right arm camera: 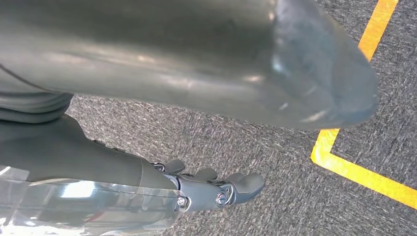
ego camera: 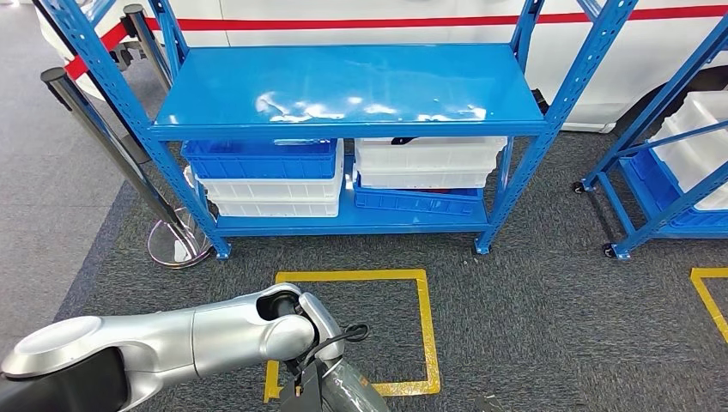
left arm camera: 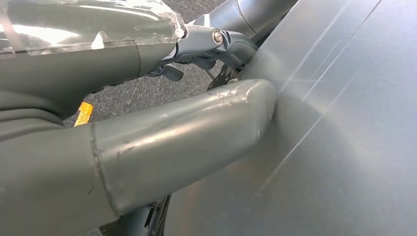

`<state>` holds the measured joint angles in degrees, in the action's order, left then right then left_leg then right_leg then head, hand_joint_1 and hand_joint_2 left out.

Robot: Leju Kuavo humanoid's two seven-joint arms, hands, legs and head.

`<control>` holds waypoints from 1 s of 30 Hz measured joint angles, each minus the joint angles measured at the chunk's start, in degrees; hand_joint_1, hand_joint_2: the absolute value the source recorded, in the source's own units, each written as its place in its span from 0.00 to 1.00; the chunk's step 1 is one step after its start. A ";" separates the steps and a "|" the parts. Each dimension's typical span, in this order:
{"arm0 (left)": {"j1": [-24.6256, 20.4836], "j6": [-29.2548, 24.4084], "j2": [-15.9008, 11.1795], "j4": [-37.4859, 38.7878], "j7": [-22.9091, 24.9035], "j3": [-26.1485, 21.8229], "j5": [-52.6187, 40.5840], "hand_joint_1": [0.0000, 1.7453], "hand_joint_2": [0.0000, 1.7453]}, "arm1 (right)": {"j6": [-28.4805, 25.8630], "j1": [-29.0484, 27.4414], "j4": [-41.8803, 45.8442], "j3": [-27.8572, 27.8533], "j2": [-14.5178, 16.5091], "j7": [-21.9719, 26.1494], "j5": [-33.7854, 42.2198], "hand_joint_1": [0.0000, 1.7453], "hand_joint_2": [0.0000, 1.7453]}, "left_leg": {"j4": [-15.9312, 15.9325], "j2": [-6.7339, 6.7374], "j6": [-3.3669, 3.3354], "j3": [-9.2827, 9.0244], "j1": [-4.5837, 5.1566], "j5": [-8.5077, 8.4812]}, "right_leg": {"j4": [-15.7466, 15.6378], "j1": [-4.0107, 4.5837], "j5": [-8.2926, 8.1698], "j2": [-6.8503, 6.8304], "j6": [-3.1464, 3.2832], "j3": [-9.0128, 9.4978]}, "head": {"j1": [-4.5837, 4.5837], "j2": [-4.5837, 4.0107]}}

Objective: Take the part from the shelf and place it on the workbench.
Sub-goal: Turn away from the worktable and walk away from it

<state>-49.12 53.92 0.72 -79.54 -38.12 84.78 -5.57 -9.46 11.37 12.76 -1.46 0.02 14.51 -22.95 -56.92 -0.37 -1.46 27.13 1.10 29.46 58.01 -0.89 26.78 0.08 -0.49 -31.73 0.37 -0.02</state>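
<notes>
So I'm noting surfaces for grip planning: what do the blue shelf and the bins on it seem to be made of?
The blue shelf looks like painted steel, glossy, with mirror-like glare on its top deck. The white bins and blue bins look like moulded plastic, matte with ribbed walls.

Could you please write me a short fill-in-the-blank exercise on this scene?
1. The shelf is painted ___.
2. The taped square in front of the shelf is ___.
3. The bins sit on the shelf's ___ level.
4. The right hand hangs over grey ___.

Missing words: blue; yellow; lower; carpet.
</notes>
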 joint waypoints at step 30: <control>0.00 0.00 0.00 0.00 0.00 0.00 0.00 0.00 0.00 | 0.00 0.00 0.00 0.00 0.00 0.00 0.00 0.00 0.00 | 0.00 0.00 0.00 0.00 0.01 0.00 | 0.00 -0.01 0.00 0.00 0.00 0.00 | 0.00 0.00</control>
<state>-49.13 53.92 0.72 -79.54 -38.12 84.78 -5.57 -9.46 11.37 12.76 -1.46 0.02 14.51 -22.95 -56.92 -0.37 -1.46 27.13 1.10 29.46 58.01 -0.89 26.78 0.08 -0.49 -31.73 0.37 -0.02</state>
